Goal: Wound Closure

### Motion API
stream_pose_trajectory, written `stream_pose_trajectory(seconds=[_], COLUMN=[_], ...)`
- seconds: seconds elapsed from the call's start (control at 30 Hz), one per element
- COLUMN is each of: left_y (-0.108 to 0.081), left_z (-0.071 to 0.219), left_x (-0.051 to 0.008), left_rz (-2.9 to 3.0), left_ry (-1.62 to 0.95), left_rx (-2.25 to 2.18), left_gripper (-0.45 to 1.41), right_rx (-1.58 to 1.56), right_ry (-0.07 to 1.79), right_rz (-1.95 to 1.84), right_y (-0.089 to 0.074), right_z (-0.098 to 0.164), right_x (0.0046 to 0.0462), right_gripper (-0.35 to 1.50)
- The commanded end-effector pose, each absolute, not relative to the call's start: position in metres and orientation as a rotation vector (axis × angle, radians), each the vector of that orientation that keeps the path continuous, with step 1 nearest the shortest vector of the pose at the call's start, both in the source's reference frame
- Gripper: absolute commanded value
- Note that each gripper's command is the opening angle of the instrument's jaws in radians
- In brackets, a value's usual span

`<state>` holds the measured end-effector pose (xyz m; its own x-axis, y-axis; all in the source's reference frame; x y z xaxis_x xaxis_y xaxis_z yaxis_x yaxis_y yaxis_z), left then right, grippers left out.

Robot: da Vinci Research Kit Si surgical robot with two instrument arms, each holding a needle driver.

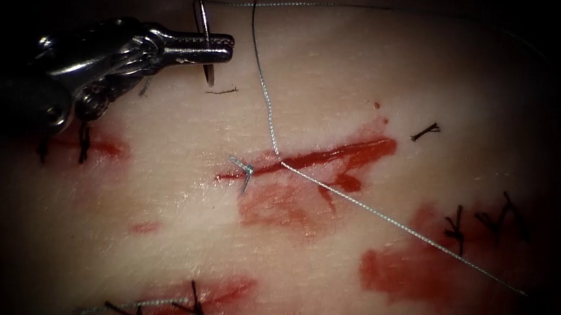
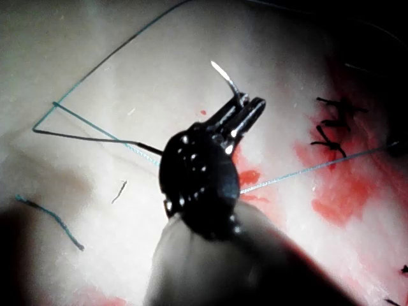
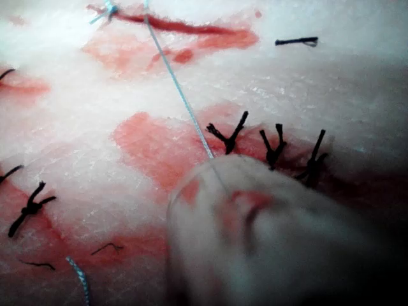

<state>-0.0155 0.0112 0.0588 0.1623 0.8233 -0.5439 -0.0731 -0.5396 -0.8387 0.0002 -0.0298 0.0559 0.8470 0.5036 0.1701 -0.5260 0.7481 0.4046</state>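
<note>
My left tool (image 1: pixel 226 44) is at the upper left, left of the cut, jaws shut across the curved needle (image 1: pixel 203 30) near its mid-curve. The needle is clear of the tissue, and its point rises past the jaws of the left tool (image 2: pixel 252 105) as needle (image 2: pixel 224 75). Pale thread (image 1: pixel 268 108) runs from the needle along the top into the dark at the right; its free tail drops into the cut (image 1: pixel 321 158), and thread leaves taut toward the lower right. A pale knot (image 1: pixel 244 168) sits at the cut's left end. That thread (image 3: pixel 182 95) leads from the cut (image 3: pixel 178 25) to my right tool (image 3: pixel 255 242), a blur.
Dark older stitches lie right of the cut (image 1: pixel 455 229), along the bottom (image 1: pixel 194 304) and under the left tool (image 1: pixel 82 145). Loose cut ends of thread (image 1: pixel 426 130) rest on the tissue. Red fluid (image 1: pixel 407 272) pools at the lower right and below the cut.
</note>
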Motion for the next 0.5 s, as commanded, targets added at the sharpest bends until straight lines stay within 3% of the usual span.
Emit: stream_pose_trajectory(seconds=[0.03,0.5], left_y=[0.0110,0.0107], left_z=[0.0594,0.0591], left_x=[-0.0159,-0.0160], left_rz=[1.479,1.489], left_ry=[-0.727,-0.726], left_rx=[-1.674,-1.663], left_gripper=[-0.45,-0.45], right_rx=[0.458,0.469], right_ry=[-0.055,-0.105], right_rz=[0.568,0.645], right_y=[-0.0302,-0.0299], right_z=[0.0561,0.0552], right_x=[0.0003,-0.0027], right_gripper=[-0.35,-0.35])
